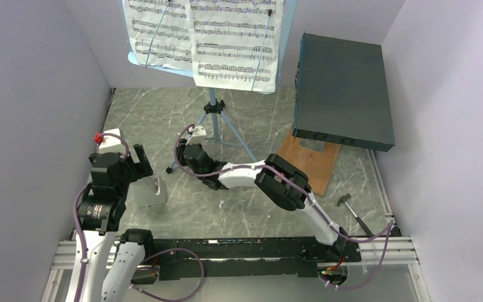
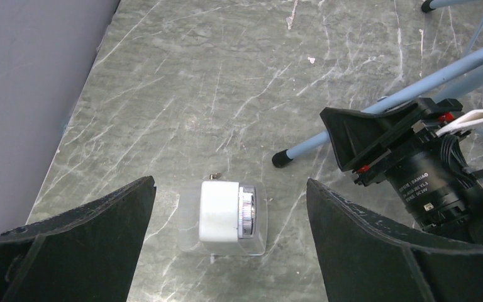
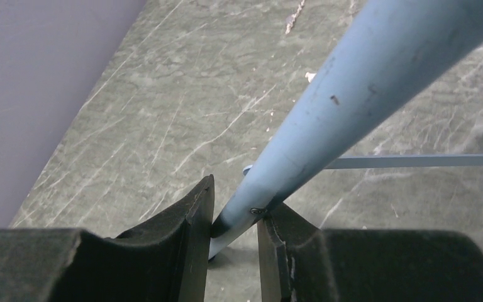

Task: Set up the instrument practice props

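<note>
Music stand (image 1: 212, 108) upright at upper centre of the top view, sheet-music pages (image 1: 233, 44) on its desk. Right gripper (image 3: 236, 211) clamped on one tripod leg (image 3: 327, 107). Metronome (image 2: 226, 217) stands on the table (image 2: 182, 82), lower centre of the left wrist view, framed by the left gripper (image 2: 229, 184), jaws wide apart, no contact.

Grey marble table (image 1: 226, 217), music stand (image 1: 212, 110), metronome (image 1: 148, 192), wooden board (image 1: 317, 165), hammer (image 1: 354, 212)
</note>
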Motion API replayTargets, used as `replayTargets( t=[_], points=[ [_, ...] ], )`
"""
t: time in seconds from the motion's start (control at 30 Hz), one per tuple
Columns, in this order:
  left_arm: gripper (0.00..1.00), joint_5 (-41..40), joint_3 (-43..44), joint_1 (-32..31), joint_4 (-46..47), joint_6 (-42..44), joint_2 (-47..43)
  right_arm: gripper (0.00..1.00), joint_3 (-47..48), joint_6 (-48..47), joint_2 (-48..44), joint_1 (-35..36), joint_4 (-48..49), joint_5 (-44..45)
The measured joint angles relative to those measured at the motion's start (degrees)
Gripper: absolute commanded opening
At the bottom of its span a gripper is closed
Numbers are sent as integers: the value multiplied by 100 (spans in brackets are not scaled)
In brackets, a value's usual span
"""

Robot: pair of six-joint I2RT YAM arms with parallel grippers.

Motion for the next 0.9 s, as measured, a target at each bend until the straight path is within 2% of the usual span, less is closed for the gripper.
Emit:
replayTargets(
  t=[0.9],
  points=[
    [95,4,0,0,0,0,2,18,-439,-586,-83,-994,708,-1891]
  ],
)
